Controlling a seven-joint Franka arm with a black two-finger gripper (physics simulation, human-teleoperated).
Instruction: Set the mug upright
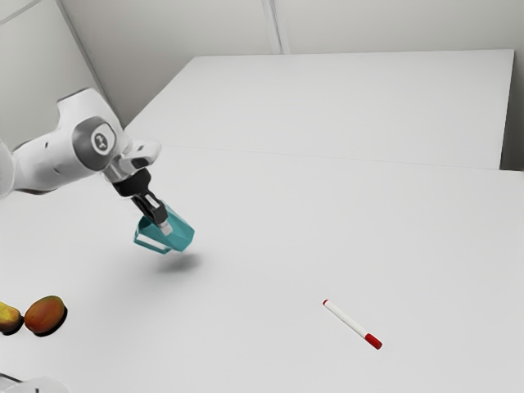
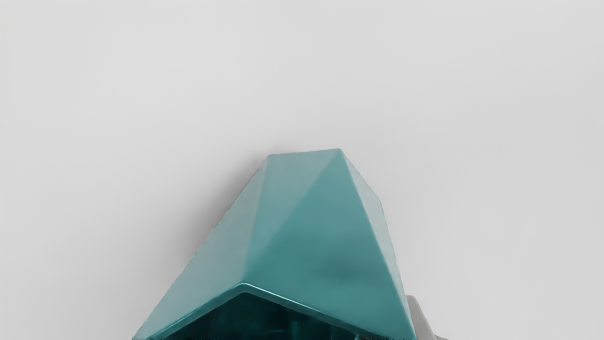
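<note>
The teal mug [image 2: 321, 236] looks glossy, the table [image 1: 270, 319] matt.

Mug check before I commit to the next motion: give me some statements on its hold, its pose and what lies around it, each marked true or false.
1. The mug is held by the gripper, off the table. True.
2. The mug stands upright on the table. False: it is tilted in the air, with its shadow on the table below.
3. The marker lies with its large red end farther from the mug than its other end. True.
4. The marker lies between the mug and the two fruits. False: in the exterior view it lies to the right of the mug, and the fruits lie to the left.
</note>
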